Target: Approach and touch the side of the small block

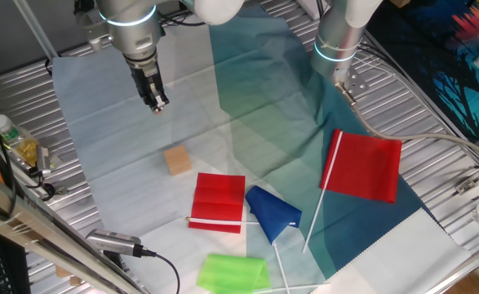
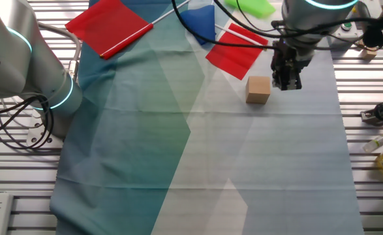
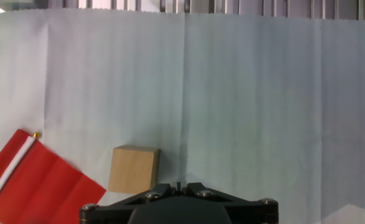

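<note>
The small block is a plain tan cube standing on the pale blue-white cloth. It also shows in the other fixed view and in the hand view. My gripper hangs above the cloth behind the block and does not touch it. In the other fixed view the gripper is just right of the block. In the hand view the fingertips are pressed together with nothing between them, and the block lies just left of them.
A red folded flag with a white stick lies just in front of the block. A blue flag, a green flag and a larger red flag lie nearby. A second arm stands at the back right.
</note>
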Available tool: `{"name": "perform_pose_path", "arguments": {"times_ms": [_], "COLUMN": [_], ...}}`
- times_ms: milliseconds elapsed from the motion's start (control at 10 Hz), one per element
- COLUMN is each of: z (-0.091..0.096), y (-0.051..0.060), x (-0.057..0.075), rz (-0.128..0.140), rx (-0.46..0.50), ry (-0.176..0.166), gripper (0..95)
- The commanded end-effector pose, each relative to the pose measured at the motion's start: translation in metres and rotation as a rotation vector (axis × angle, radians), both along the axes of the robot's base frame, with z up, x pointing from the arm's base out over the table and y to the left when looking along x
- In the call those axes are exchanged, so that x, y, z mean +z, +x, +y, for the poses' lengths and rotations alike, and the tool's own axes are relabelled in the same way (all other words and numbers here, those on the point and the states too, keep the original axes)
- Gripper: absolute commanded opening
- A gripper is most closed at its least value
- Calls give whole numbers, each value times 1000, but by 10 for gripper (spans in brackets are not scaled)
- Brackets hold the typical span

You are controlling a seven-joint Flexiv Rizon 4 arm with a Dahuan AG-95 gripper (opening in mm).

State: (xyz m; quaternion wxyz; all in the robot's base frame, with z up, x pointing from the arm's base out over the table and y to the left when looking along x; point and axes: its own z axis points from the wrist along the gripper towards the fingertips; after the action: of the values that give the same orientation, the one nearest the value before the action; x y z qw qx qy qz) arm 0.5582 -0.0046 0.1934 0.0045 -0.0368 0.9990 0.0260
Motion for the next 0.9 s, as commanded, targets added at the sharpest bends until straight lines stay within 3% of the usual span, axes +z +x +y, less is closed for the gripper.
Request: {"name": "perform_pose_path", "arguments": {"times_ms": [100,300,400,600,700,900], "z": [1,1,1,1,1,1], "y": [3,3,3,3,3,3], "x": [-1,-1,-1,-1,-1,-1], "rz": [83,119,108,51,32,34], "rx": [7,-14,-45,-113,-131,-131], "ry": [55,61,55,5,8,13], "gripper": [0,0,0,0,0,0]}}
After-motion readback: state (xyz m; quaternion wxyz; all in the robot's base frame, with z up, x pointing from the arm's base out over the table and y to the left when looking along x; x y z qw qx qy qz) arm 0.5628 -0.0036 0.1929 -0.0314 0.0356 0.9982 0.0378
